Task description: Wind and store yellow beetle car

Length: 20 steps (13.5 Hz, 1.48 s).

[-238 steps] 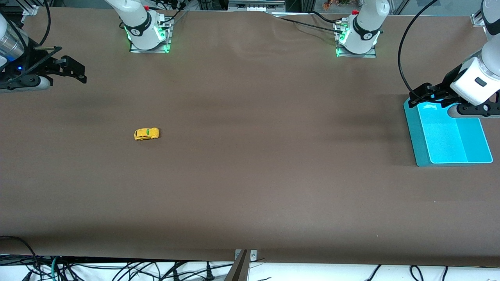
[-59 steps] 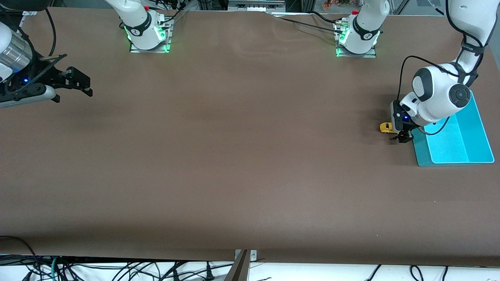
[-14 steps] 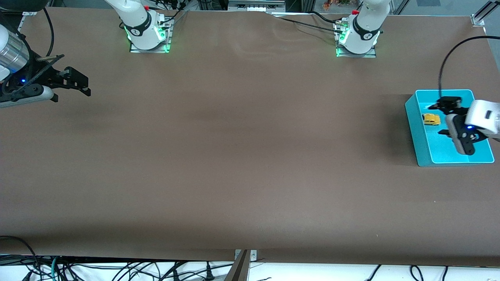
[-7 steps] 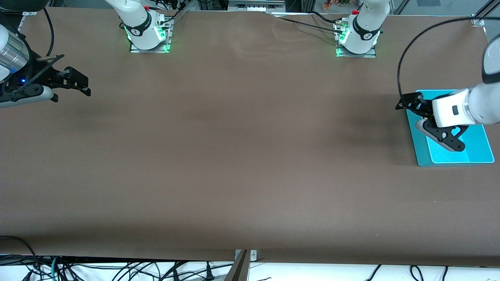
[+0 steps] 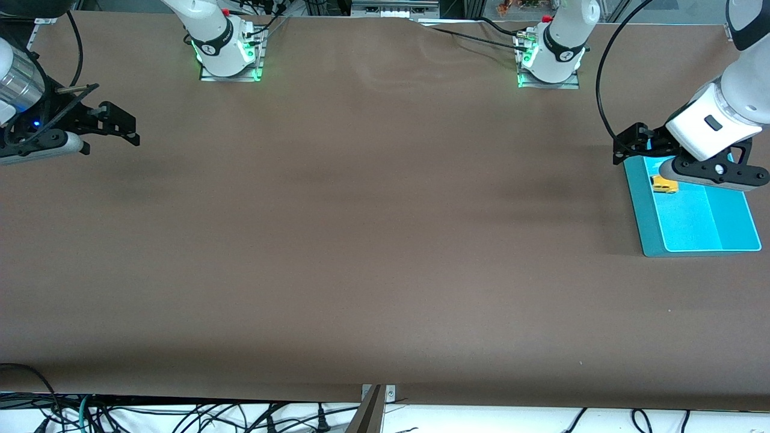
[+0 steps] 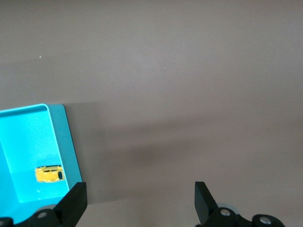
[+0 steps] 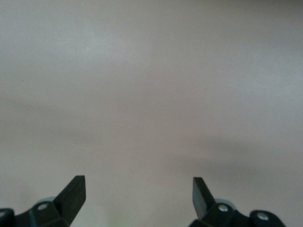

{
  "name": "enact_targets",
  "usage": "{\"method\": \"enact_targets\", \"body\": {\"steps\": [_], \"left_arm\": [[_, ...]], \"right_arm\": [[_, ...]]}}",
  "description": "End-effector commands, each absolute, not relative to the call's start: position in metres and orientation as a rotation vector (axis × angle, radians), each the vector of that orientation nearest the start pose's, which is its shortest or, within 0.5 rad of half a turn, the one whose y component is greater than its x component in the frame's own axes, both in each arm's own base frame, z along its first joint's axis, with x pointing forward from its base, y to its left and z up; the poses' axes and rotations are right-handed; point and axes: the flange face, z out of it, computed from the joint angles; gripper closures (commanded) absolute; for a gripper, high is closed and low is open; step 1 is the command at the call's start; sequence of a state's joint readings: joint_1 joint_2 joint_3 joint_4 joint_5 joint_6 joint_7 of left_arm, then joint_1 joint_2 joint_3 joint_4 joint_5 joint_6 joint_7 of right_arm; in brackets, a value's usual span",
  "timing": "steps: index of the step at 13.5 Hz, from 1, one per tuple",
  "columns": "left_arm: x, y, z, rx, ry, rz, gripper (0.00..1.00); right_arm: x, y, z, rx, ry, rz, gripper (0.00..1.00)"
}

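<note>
Yellow beetle car (image 5: 664, 184) inside teal bin (image 5: 641, 210).

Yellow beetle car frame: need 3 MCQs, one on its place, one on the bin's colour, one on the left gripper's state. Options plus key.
1. Where is the yellow beetle car?
A. on the bare table
B. in the bin
C. in the right gripper

2. What colour is the bin?
A. red
B. white
C. turquoise

3. What state is the left gripper in?
A. open, holding nothing
B. shut on the car
C. shut, holding nothing

Key: 1 B, the car lies on the bin's floor in both the front and left wrist views. 2 C, its walls and floor are turquoise. 3 A, the left wrist view shows its fingers spread over the bin's edge, nothing between them.
</note>
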State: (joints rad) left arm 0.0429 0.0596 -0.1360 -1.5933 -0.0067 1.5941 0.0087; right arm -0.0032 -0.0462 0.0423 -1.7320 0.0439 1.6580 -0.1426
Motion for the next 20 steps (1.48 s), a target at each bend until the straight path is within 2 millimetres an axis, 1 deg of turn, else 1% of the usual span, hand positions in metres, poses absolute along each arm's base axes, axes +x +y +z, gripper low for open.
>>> {"method": "enact_targets", "body": {"steps": [1,3,4,5,6,8,9,11,12,16,18,20], "left_arm": [[0.546,-0.037,0.584,-3.175,0.078,0.056,0.00],[0.547,-0.031,0.584,-3.170,0.071,0.069,0.00],[0.549,-0.029,0.588,-3.168,0.077,0.059,0.00],[0.550,-0.027,0.587,-3.165,0.075,0.064,0.00],[0.550,-0.027,0.585,-3.161,0.077,0.073,0.00],[0.552,-0.020,0.584,-3.162,0.058,0.078,0.00],[0.552,-0.020,0.584,-3.162,0.058,0.078,0.00],[0.553,-0.021,0.581,-3.160,0.058,0.085,0.00],[0.553,-0.022,0.582,-3.160,0.061,0.083,0.00],[0.552,-0.018,0.582,-3.160,0.053,0.090,0.00],[0.553,-0.008,0.581,-3.163,0.027,0.097,0.00],[0.553,-0.006,0.581,-3.164,0.019,0.097,0.00]], "right_arm": [[0.541,0.024,0.586,-3.094,-0.250,0.055,0.00],[0.540,0.023,0.586,-3.094,-0.247,0.059,0.00],[0.541,0.020,0.586,-3.095,-0.238,0.057,0.00],[0.542,0.016,0.588,-3.093,-0.233,0.052,0.00],[0.541,0.016,0.589,-3.095,-0.236,0.049,0.00],[0.542,0.016,0.589,-3.093,-0.240,0.044,0.00],[0.543,0.015,0.590,-3.093,-0.242,0.037,0.00],[0.545,0.005,0.591,-3.096,-0.217,0.025,0.00],[0.545,0.004,0.591,-3.098,-0.212,0.020,0.00],[0.545,0.009,0.592,-3.105,-0.213,0.019,0.00],[0.545,0.009,0.592,-3.108,-0.216,0.019,0.00],[0.545,0.009,0.592,-3.107,-0.219,0.019,0.00]]}}
